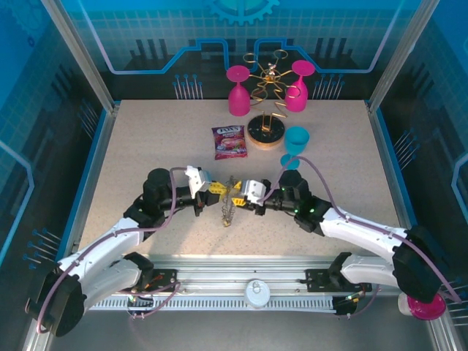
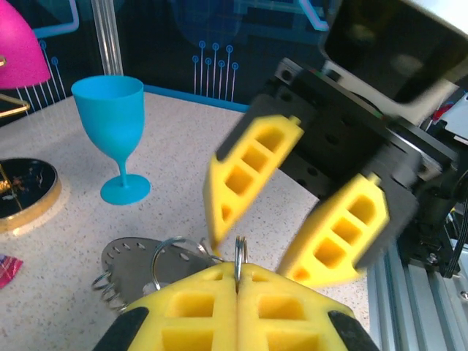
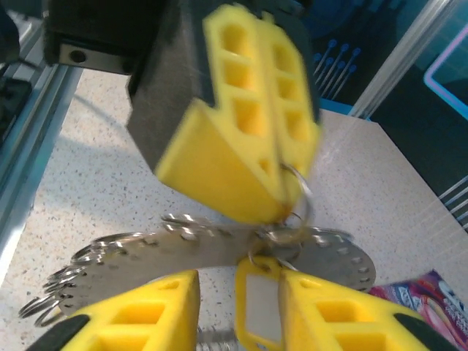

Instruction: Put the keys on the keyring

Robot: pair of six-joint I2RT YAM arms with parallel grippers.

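While the left pincer [image 2: 238,272] pinches a small wire loop [image 2: 240,252] of the large flat grey metal keyring [image 3: 183,252] hanging above the speckled bench [image 1: 146,146], the right pincer [image 3: 240,292] gapes around a yellow-tagged key [image 3: 259,311]; threading appears under way, unfinished.

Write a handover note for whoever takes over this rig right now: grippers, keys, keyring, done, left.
Left gripper: shut on a small wire loop at the rim of the keyring.
Right gripper: open, yellow-tagged key between its fingers, not clamped.
Keyring: mid-air, between both grippers.
Done: yellow-tagged key sits at the loops; fully threaded or not, cannot tell.
Left: confirm it, then thread any remaining keys.
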